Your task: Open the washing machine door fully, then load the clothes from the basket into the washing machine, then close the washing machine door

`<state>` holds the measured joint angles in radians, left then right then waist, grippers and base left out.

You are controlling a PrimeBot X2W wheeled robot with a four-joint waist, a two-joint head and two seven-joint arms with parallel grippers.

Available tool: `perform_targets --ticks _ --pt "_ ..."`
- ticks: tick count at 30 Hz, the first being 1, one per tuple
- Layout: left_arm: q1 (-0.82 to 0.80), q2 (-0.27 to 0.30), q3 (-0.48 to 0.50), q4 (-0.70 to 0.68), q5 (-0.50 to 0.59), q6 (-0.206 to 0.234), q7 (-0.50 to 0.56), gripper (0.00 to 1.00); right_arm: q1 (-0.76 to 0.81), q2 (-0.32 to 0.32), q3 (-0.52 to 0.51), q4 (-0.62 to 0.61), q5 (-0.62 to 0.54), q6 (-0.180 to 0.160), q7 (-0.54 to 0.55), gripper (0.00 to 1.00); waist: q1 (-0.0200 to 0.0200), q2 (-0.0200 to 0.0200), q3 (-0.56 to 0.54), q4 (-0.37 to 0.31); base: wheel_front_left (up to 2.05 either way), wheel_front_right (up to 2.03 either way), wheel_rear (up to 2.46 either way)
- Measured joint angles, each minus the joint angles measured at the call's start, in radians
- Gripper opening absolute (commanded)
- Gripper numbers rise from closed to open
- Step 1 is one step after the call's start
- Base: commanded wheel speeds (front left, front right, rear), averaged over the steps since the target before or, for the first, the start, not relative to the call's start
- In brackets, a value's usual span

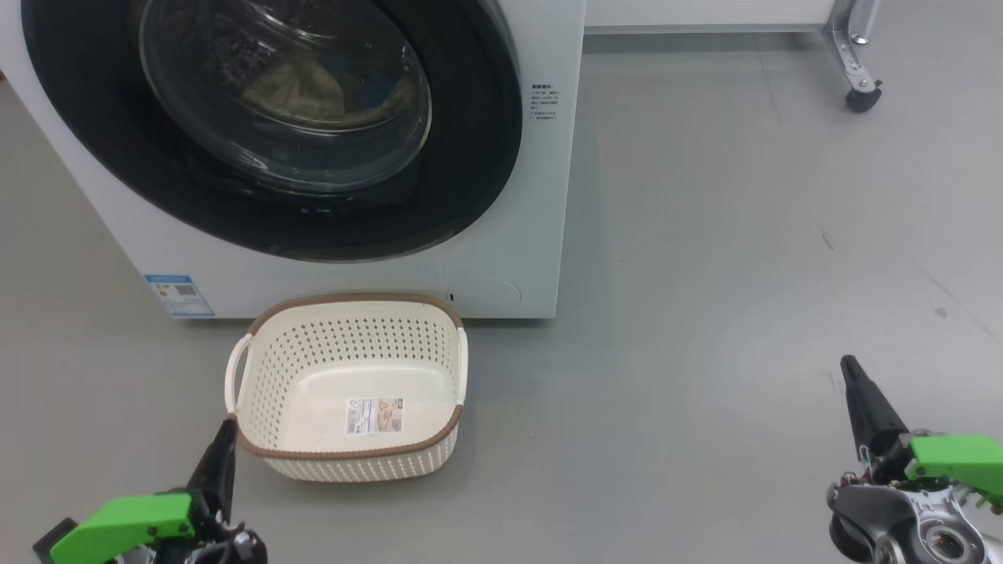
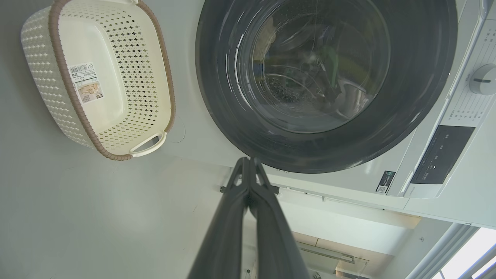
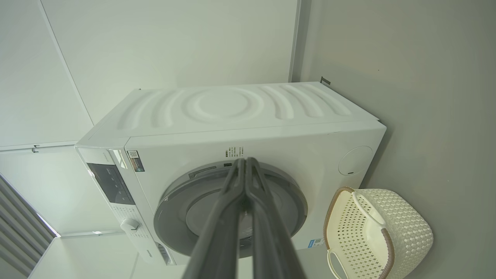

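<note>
The washing machine stands at the upper left, and the washing machine door sits flush against its front. Through the glass, pale yellow clothes lie in the drum. The cream basket rests on the floor just before the machine, with only a paper label inside. My left gripper is shut, its tip at the basket's near left corner. My right gripper is shut too, far right over bare floor. The left wrist view has the left gripper below the door, and the right gripper points at the door.
A metal leg on a black caster stands at the back right. Grey floor stretches between the machine and my right arm. A blue label marks the machine's lower left front. The control knob shows at the panel.
</note>
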<state>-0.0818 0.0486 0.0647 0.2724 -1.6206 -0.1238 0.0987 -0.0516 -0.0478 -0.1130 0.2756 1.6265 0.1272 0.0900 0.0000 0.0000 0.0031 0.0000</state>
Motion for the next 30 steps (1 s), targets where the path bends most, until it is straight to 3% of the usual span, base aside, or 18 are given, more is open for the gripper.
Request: perform_targets --ticks 30 --pt "0.000 -0.003 0.003 0.000 0.000 0.000 0.004 0.00 0.000 0.001 -0.006 0.000 0.000 0.000 0.009 0.00 0.0000 0.0000 0.000 0.000 0.00 0.00 0.00"
